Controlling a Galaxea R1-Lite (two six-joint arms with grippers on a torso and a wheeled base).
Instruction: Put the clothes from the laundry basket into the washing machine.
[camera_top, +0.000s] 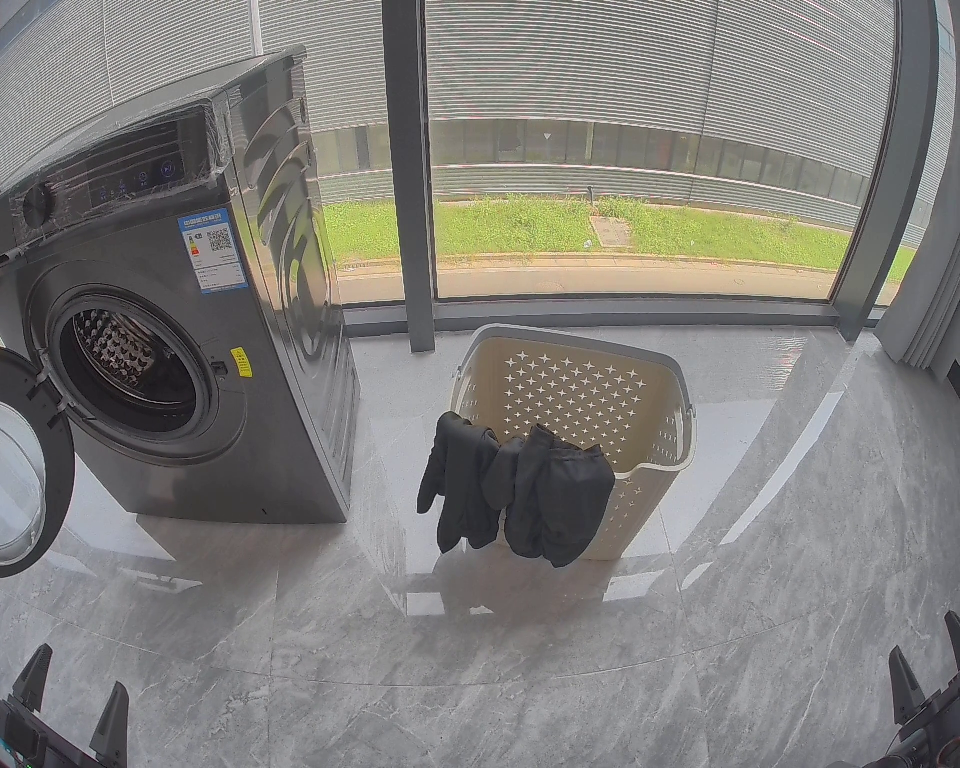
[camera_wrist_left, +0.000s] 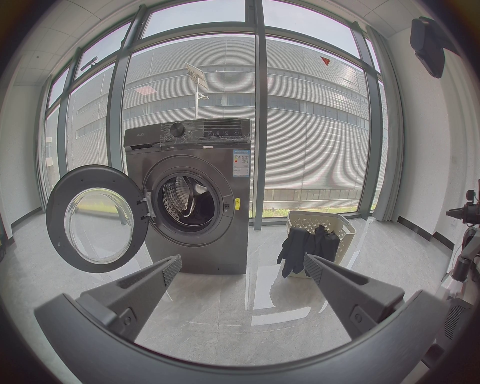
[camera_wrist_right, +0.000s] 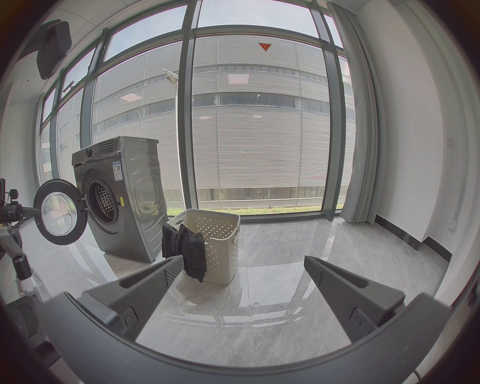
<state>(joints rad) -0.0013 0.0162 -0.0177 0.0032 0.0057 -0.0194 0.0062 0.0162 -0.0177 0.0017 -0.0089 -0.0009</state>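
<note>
A cream laundry basket (camera_top: 640, 410) stands on the floor by the window, with black clothes (camera_top: 520, 485) draped over its near rim. The basket (camera_wrist_left: 345, 227) and clothes (camera_wrist_left: 307, 247) lie right of the grey washing machine (camera_top: 180, 300), whose round door (camera_top: 30, 480) hangs wide open, showing the drum (camera_wrist_left: 187, 202). My left gripper (camera_top: 72, 695) is low at the near left, open and holding nothing, far from the basket. My right gripper (camera_top: 925, 660) is low at the near right, open too. The right wrist view shows basket (camera_wrist_right: 217, 240), clothes (camera_wrist_right: 185, 247) and machine (camera_wrist_right: 125, 192).
Glossy grey tile floor (camera_top: 500, 660) spreads wide between me and the basket. Floor-to-ceiling windows with a dark pillar (camera_top: 410, 170) run behind the machine and basket. A curtain (camera_top: 925, 300) hangs at the far right.
</note>
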